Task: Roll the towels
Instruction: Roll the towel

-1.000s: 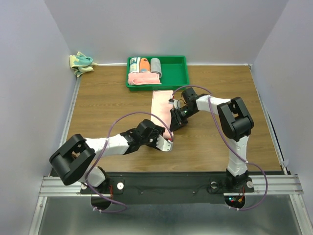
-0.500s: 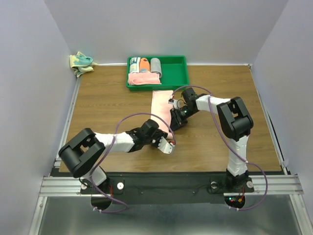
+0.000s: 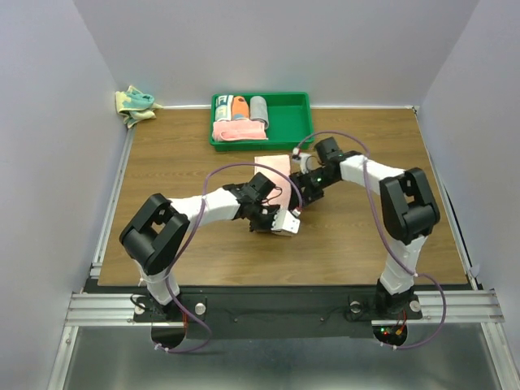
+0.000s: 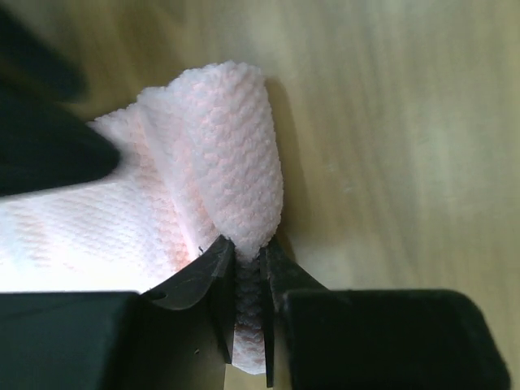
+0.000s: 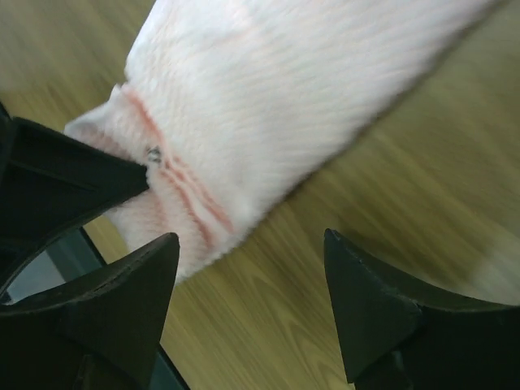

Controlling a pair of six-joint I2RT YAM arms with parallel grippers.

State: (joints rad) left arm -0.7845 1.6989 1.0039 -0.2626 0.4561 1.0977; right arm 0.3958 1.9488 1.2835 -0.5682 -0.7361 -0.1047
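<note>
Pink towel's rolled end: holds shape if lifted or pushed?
Probably floppy: the pink towel folds softly where the left gripper pinches it. The loose curl likely unrolls if released. Its nubbly weave probably drags on the wood table, not slides.

Soft, even overhead light, weak shadows on the bench (image 3: 162, 179). Right wrist view is motion-blurred; pink towel (image 4: 236, 162) partly washed out in left wrist view.

Found a peach-pink towel (image 3: 272, 165) on the wooden table (image 3: 162, 171), just in front of the green tray (image 3: 290, 119). Found both grippers at its end away from the tray, left gripper (image 3: 284, 222) beyond right gripper (image 3: 299, 197). Spotted a crumpled teal-and-yellow towel (image 3: 134, 104) left of the tray.
</note>
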